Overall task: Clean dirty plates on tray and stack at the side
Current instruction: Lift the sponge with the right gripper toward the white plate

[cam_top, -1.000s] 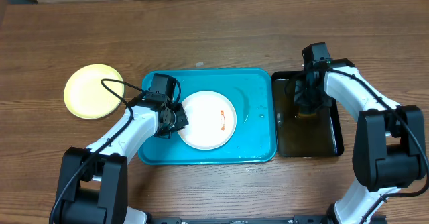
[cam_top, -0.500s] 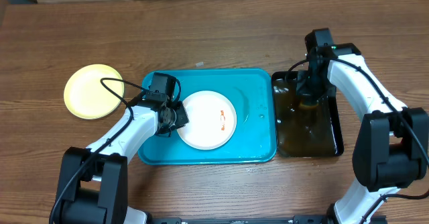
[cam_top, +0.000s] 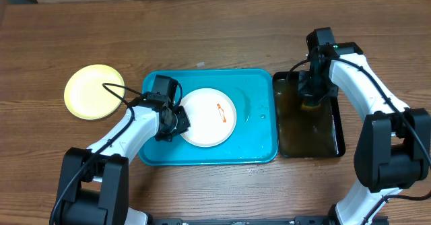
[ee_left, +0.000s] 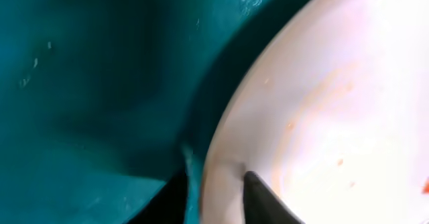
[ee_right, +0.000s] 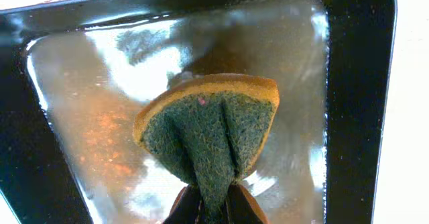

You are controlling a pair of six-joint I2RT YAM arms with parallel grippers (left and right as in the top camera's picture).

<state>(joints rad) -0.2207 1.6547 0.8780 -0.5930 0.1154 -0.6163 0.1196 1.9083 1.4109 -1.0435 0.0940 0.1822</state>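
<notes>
A white plate with an orange-red smear lies in the turquoise tray. My left gripper is partly open around the plate's left rim; in the left wrist view one finger lies on the plate and the other under its edge over the tray. A pale yellow-green plate lies on the table to the left of the tray. My right gripper is shut on a sponge, green scrub side with a yellow back, held above the black tray. A second white plate is out of view.
The black tray stands right of the turquoise tray and holds brownish water. A wet film shows on the turquoise tray's right part. Bare wooden table lies behind and in front of both trays.
My left gripper has tipped and turned the white plate slightly, so the smear now sits further up. My right gripper has lifted the sponge a little toward the black tray's far end.
</notes>
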